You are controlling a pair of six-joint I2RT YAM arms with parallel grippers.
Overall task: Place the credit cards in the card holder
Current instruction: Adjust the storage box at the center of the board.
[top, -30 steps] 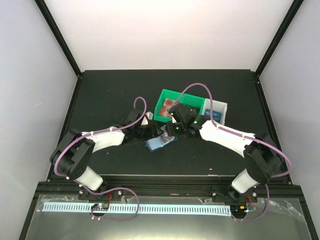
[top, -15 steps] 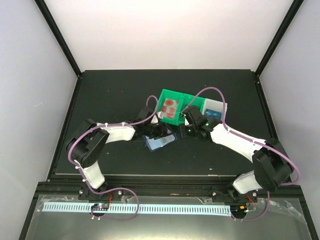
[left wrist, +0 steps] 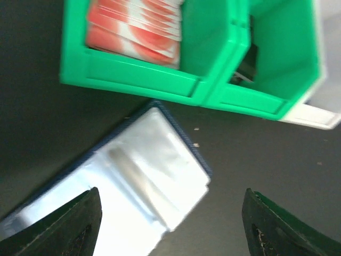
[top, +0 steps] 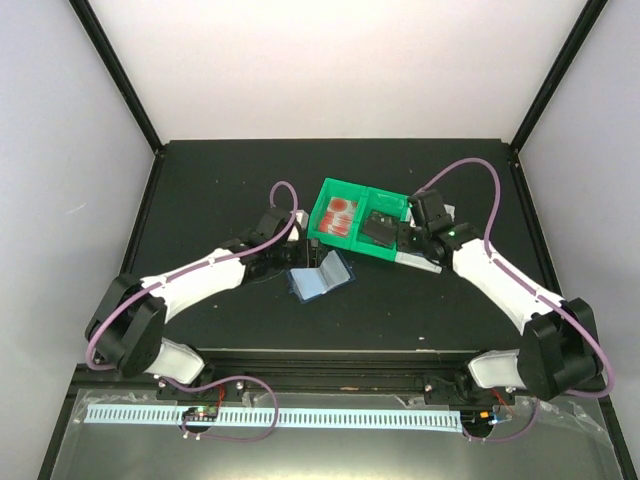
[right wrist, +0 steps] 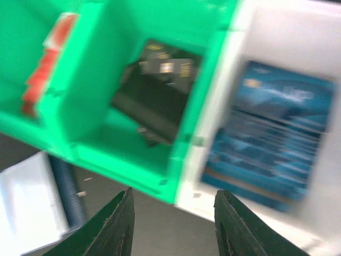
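The desk [top: 210,190] has bare room at 9 and 6 o'clock of the work; the middle is crowded. The left arm [top: 205,280] comes in from 8 o'clock and the right arm [top: 500,285] from 4, wrists near each other. Send both to the middle together and you risk a clash.

Your left jaws stand wide apart, empty, over the card holder [top: 318,278]. Your right jaws are partly open, empty, over the tray [left wrist: 138,80] at the wall between its dark-card bin and its white bin.

The card holder lies open on the desk, its 1 o'clock corner just beside the tray's near wall. Nothing pins it, so expect it to slide or flap shut when a card pushes in.

The credit cards [left wrist: 133,32] all sit in the tray: red-and-white at its 9 o'clock end, dark ones [top: 378,228] mid, blue ones [right wrist: 272,133] at 3. They're thin and stacked, so you may lift two, or snag a bin wall and drag the tray.
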